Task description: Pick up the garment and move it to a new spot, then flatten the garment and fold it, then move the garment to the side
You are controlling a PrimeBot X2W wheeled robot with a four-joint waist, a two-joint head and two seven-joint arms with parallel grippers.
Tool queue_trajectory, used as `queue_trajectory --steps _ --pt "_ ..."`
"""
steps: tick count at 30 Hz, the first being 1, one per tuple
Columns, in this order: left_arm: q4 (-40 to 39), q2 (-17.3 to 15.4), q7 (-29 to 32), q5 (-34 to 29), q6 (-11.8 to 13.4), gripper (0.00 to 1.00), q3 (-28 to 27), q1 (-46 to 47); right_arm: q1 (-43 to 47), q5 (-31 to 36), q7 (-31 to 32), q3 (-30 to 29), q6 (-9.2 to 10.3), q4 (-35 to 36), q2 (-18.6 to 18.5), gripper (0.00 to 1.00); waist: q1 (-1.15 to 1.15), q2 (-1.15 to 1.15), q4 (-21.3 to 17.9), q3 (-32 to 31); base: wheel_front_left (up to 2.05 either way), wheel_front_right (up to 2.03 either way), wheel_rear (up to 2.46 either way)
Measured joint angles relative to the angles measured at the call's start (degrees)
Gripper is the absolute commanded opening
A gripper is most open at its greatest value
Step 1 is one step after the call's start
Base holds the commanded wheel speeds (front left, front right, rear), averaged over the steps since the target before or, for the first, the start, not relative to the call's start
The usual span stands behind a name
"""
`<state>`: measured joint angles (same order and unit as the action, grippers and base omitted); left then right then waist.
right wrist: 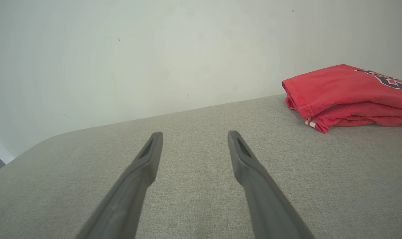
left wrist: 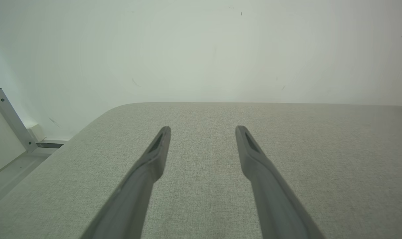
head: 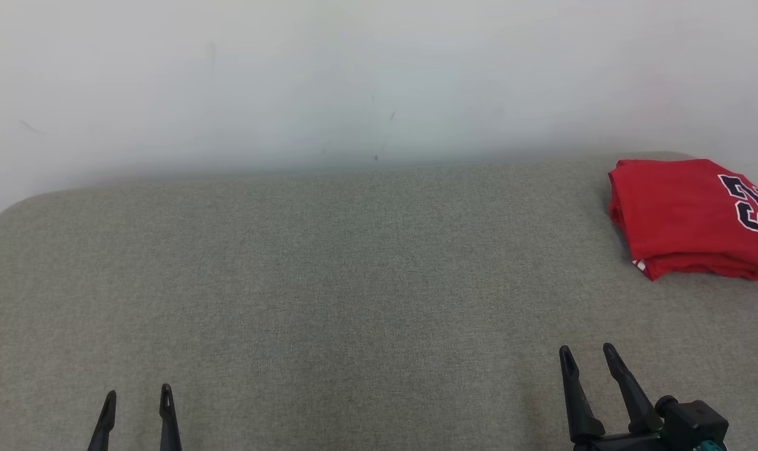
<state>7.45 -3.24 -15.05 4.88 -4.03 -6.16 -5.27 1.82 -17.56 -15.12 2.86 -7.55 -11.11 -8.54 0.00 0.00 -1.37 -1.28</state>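
Nearest the camera, the left gripper (head: pixel 138 393) is poking up at about 7 o'clock in the head view, fingers spread wide and gripping nothing, just hanging over the grey fabric table (head: pixel 354 282). The right gripper (head: pixel 587 348) is doing the same at about 5 o'clock, reaching a bit further up the picture, also gaping and empty. Both wrist views are backing that up: each pair of fingers is standing well apart, with bare table fabric showing between them. Further out, the shirt (head: pixel 680 213) is lying folded at about 2 o'clock in the head view, close to the table's far right corner and running off the picture's right edge. It's red with dark, white-outlined numerals on top, and a bit of red-and-white striped trim is peeking out at its near corner. In the right wrist view it's sitting at 2 o'clock too, well apart from the fingers. Behind everything, a pale wall (head: pixel 354 75) is showing a few dark scuffs, and in the left wrist view a metal bar (left wrist: pixel 8 116) is leaning at 9 o'clock past the table's rounded corner.
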Motion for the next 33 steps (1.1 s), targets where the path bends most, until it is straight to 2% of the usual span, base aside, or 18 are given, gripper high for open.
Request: queue_trajectory --steps 8,9,15,33 --pt "0.0 0.0 0.0 0.0 0.0 1.00 -0.1 0.0 0.2 0.0 0.0 0.1 0.00 0.4 0.0 1.00 0.00 0.00 0.0 0.0 0.00 0.00 0.00" --pt "0.0 0.1 0.0 0.0 0.0 0.00 -0.1 0.0 0.3 0.0 0.0 0.2 0.00 0.4 0.0 0.00 0.00 0.00 0.1 0.0 0.00 0.00 0.00" --pt "2.9 0.5 1.1 1.7 0.0 0.00 -0.2 -0.7 1.4 -1.3 0.5 0.2 0.00 -2.0 0.5 0.00 0.00 0.00 0.1 0.0 0.00 0.00 0.00" --pt "3.6 0.5 5.7 21.5 -0.6 0.00 -0.2 1.2 -0.1 -18.6 5.1 -1.7 0.00 -2.2 1.4 0.00 0.01 0.00 0.3 0.2 0.00 0.00 0.00"
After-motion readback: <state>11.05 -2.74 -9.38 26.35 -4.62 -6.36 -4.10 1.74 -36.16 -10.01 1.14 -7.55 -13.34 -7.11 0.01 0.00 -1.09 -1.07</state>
